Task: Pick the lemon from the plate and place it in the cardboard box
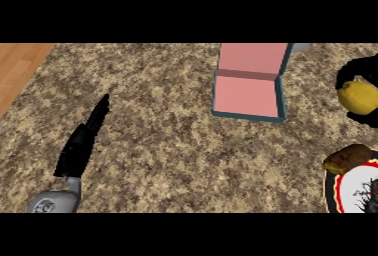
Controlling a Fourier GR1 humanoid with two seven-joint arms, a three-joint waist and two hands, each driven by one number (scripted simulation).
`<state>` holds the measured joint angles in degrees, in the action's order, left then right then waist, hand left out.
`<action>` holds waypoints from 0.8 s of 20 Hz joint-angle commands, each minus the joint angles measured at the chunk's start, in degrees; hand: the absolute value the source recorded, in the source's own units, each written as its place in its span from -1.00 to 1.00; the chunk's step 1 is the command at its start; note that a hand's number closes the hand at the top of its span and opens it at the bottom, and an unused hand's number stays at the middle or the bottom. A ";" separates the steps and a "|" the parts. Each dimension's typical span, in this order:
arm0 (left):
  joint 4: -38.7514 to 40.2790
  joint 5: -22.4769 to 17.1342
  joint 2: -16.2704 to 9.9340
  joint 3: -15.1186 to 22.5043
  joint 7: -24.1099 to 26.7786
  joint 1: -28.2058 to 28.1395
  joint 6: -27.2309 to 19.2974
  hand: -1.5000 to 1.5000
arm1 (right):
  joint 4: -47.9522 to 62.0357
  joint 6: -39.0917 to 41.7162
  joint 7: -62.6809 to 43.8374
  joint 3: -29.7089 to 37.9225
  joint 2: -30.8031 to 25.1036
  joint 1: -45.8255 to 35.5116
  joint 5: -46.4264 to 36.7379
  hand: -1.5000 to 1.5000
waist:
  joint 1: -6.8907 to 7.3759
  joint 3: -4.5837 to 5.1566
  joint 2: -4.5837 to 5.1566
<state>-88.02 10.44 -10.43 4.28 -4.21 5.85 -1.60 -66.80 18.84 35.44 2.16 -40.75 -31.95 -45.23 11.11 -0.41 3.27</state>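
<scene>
The yellow lemon [359, 96] is at the right edge of the head view, with my right hand [353, 71] curled round it from above and below. It hangs right of the box [245, 95], which lies open with a pink inside, teal walls and its lid [254, 58] folded back. The plate [341, 192], white with a red ring and a black rim, shows at the lower right, partly cut off by the edge. My left hand [80, 144] rests at the lower left with its fingers straight, pointing up and to the right.
A brown lumpy item [348, 158] sits at the plate's upper rim. A dark figure [368, 194] shows on the plate's face. A wooden strip [18, 65] borders the speckled counter at the upper left. A small grey thing [299, 47] peeks out behind the lid.
</scene>
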 commanded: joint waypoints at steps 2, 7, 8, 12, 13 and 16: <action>0.93 0.58 0.74 0.23 -0.77 0.23 -0.79 0.00 | 8.88 6.21 13.18 3.84 0.25 -9.35 9.55 1.00 | -1.73 0.04 -0.62; 1.60 1.04 0.63 -0.45 -1.47 1.50 -1.50 0.00 | 16.49 13.24 18.02 3.21 2.94 -16.97 16.20 1.00 | -2.47 0.19 -0.86; 1.08 0.86 0.65 -0.38 -0.98 0.79 -1.40 0.00 | 17.95 12.64 18.35 2.70 3.62 -17.91 16.56 1.00 | -1.78 0.17 -0.75; 0.97 -0.01 -0.61 -1.85 -2.57 2.12 -0.57 0.00 | 21.84 14.95 19.85 0.99 4.13 -23.51 19.72 1.00 | -2.83 0.22 -1.05; 2.00 1.03 -0.23 -1.60 -2.01 1.19 -1.63 0.00 | 22.55 17.15 21.90 0.75 2.70 -23.64 20.95 1.00 | -4.18 0.25 -1.25; 1.07 0.06 -0.51 -2.46 -1.88 0.92 -1.30 0.00 | 26.05 16.46 17.53 -1.60 5.23 -29.89 21.22 1.00 | -3.58 0.34 -1.41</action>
<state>-86.27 10.88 -10.61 2.44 -5.49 6.67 -2.99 -45.91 26.05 46.75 1.85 -36.67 -55.77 -25.45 7.60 -0.13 2.03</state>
